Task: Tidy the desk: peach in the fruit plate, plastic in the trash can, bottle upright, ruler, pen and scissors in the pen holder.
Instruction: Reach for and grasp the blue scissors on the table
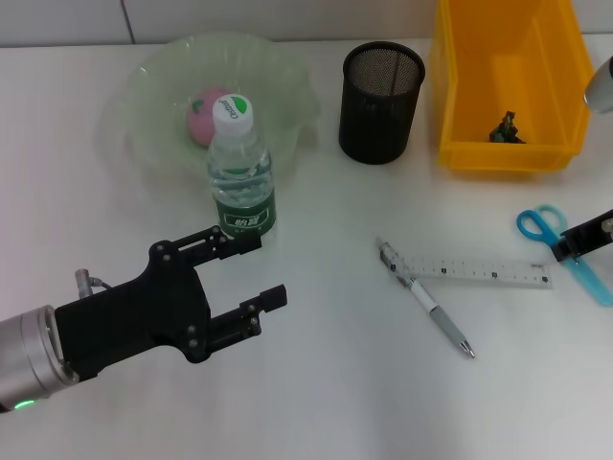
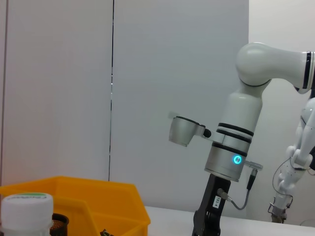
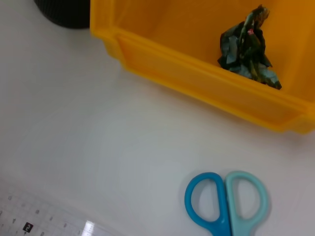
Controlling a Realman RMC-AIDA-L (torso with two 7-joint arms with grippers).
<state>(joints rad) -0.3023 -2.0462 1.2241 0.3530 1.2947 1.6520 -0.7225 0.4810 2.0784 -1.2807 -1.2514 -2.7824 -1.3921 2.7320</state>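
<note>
The left hand [image 1: 251, 273] stood released, fingers spread, just beside the upright bottle [image 1: 240, 171] on the counter [image 1: 316, 383]. The peach [image 1: 205, 116] lay in the fruit plate [image 1: 153, 86]. The pen holder [image 1: 380, 89] stood apart. Ruler [image 1: 474, 269] and pen [image 1: 433, 313] lay crossed. Plastic [image 3: 248, 46] sat in the trash can [image 1: 458, 86]. The right hand [image 1: 586, 240] was at the scissors [image 1: 560, 244]; whether it was clenched, I cannot tell.

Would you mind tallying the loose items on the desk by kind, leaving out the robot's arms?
Containers: 3, the fruit plate, pen holder and yellow bin
Stationery: 3, the ruler, pen and scissors
Fruit: 1, the peach in the plate
Bottles: 1, the bottle, upright
Waste: 1, the crumpled plastic in the bin
Total: 9
</note>
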